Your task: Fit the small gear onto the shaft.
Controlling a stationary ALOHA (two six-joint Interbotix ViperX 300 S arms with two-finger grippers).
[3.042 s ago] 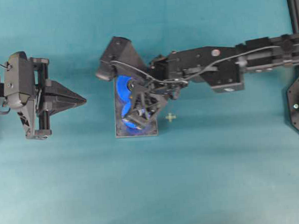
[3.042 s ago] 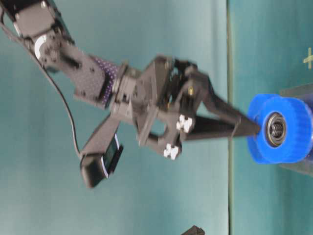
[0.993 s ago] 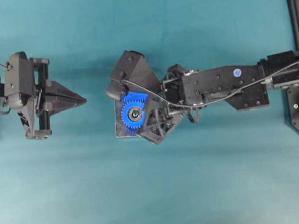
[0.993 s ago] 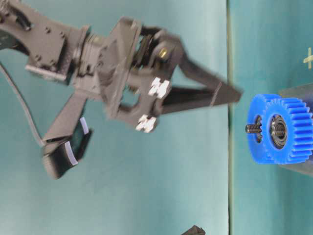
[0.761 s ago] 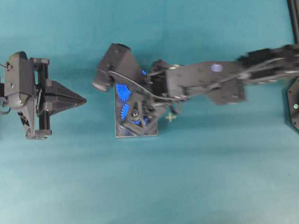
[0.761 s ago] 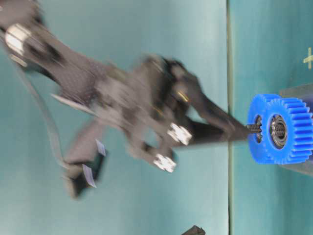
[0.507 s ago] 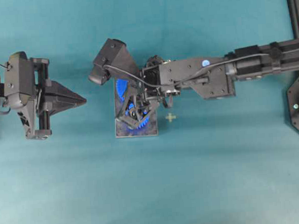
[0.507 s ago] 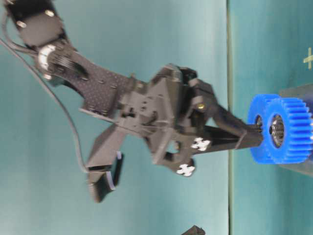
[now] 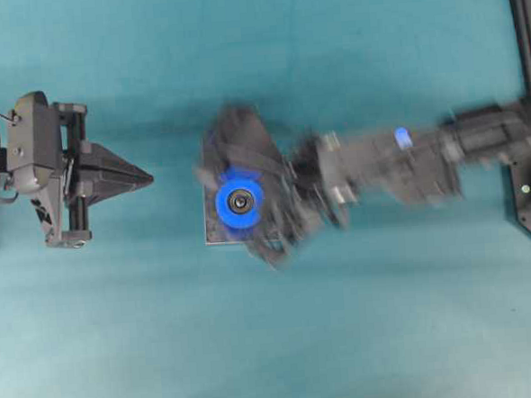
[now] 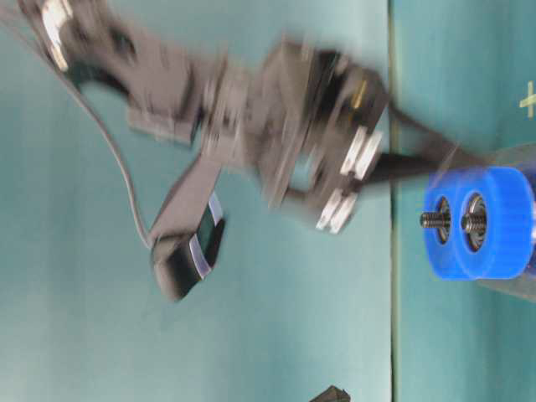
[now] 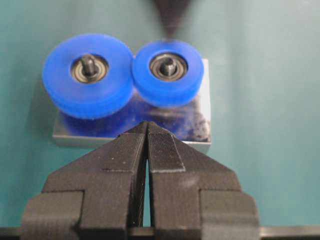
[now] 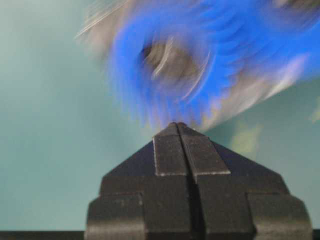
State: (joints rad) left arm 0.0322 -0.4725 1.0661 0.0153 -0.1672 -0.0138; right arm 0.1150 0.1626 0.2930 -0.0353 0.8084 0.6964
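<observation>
Blurring hides the right gripper (image 12: 179,131), fingers closed and empty, beside the small gear (image 11: 168,73); left gripper (image 11: 147,131) closed

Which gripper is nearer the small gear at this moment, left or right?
Right. The right gripper, shut, has its tips just beside the small gear on the plate. The left gripper, also shut, sits well off to the side, across bare table.
</observation>
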